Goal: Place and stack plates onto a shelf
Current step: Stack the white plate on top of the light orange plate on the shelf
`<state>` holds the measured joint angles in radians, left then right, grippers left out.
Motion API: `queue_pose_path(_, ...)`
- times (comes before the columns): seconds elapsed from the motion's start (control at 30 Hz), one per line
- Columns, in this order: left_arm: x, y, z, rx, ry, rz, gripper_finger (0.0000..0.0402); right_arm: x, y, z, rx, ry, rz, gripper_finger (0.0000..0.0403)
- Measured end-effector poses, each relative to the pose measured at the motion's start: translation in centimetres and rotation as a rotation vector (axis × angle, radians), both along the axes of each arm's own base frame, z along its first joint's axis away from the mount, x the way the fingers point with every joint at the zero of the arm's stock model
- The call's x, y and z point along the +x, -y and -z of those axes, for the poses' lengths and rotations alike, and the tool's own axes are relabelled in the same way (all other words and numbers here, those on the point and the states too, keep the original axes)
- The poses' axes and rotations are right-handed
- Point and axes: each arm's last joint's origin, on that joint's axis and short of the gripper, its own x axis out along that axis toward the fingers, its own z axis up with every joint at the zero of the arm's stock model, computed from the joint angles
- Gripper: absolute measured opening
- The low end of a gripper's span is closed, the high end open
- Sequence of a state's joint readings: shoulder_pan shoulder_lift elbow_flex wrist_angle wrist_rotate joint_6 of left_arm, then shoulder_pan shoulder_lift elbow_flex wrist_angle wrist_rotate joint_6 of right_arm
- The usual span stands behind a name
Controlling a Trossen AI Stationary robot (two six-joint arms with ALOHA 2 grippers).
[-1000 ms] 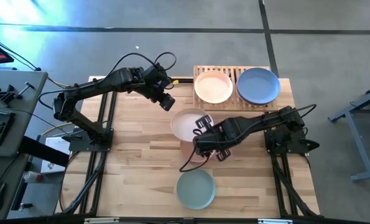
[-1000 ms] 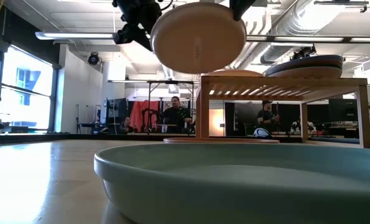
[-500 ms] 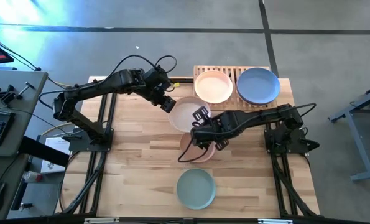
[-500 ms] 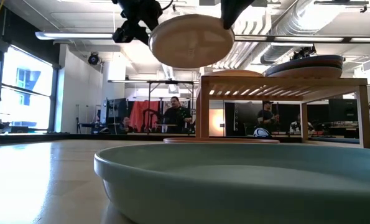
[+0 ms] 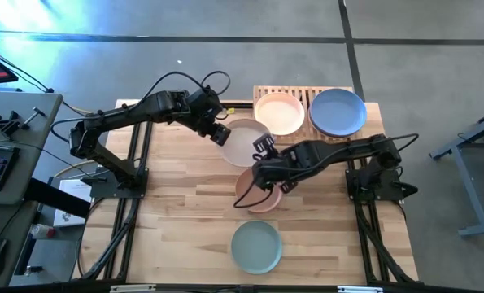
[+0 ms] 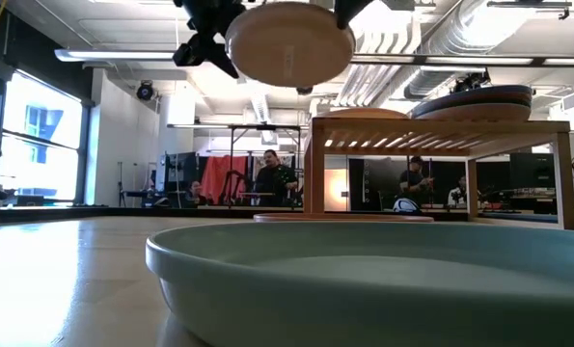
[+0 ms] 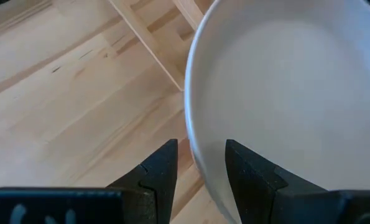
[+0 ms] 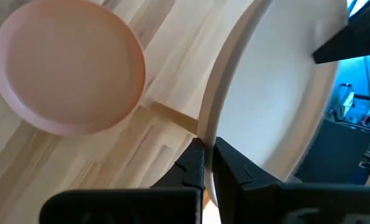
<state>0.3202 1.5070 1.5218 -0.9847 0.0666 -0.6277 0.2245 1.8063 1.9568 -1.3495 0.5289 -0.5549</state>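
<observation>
A pale pink plate (image 5: 243,140) hangs in the air just left of the wooden shelf (image 5: 307,91). My right gripper (image 5: 263,153) is shut on the plate's near right rim. My left gripper (image 7: 200,146) stands open at the plate's left rim (image 7: 191,134), one finger inside the rim and one outside, with no touch that I can see. In the low view the plate (image 6: 288,43) shows from below, almost level. A peach plate (image 5: 278,112) and a light blue plate (image 5: 337,111) lie on the shelf. My right gripper pinches the pale plate's rim (image 8: 208,127) between its two fingers, one finger on the inner face and one on the underside. The fingers slant down at it from the table's right and near side. The plate is lifted clear of the table, close to level.
A salmon plate (image 5: 254,202) lies on the table under my right arm. A mint plate (image 5: 255,247) lies near the front edge and fills the low view's foreground (image 6: 364,280). People stand in the room beyond the table.
My right gripper has carried the pale plate up and toward the far left, to my left gripper. The plate has tipped only a little, and its left rim has come between my left gripper's fingers.
</observation>
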Motion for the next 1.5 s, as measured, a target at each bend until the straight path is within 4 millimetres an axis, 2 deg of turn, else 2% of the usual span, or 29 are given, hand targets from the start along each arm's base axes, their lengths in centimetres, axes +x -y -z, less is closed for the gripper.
queue_pose_path(0.33, 0.0, -0.04, -0.01, -0.013, 0.006, 0.007, 0.0111, -0.42, 0.09, -0.8, 0.014, 0.039, -0.004, 0.0)
queue_pose_path(0.63, 0.07, -0.06, -0.03, 0.003, 0.01, 0.02, 0.0024, -0.48, 0.09, -0.76, 0.015, 0.03, -0.006, 0.0)
queue_pose_path(0.73, 0.12, -0.06, -0.05, 0.009, 0.013, 0.016, 0.0007, -0.46, 0.04, -0.77, 0.021, 0.032, -0.01, 0.0)
queue_pose_path(1.03, 0.07, -0.04, -0.02, 0.016, 0.004, 0.026, 0.0004, -0.41, 0.05, -0.79, 0.023, 0.04, -0.004, 0.0)
queue_pose_path(1.23, 0.05, -0.05, 0.0, 0.03, -0.003, 0.032, 0.0003, -0.37, 0.07, -0.81, 0.06, 0.08, 0.066, 0.0001)
queue_pose_path(1.5, -0.04, 0.05, 0.16, 0.044, -0.022, 0.077, 0.0, -0.71, 0.71, -0.69, 0.117, 0.103, 0.212, 0.0047)
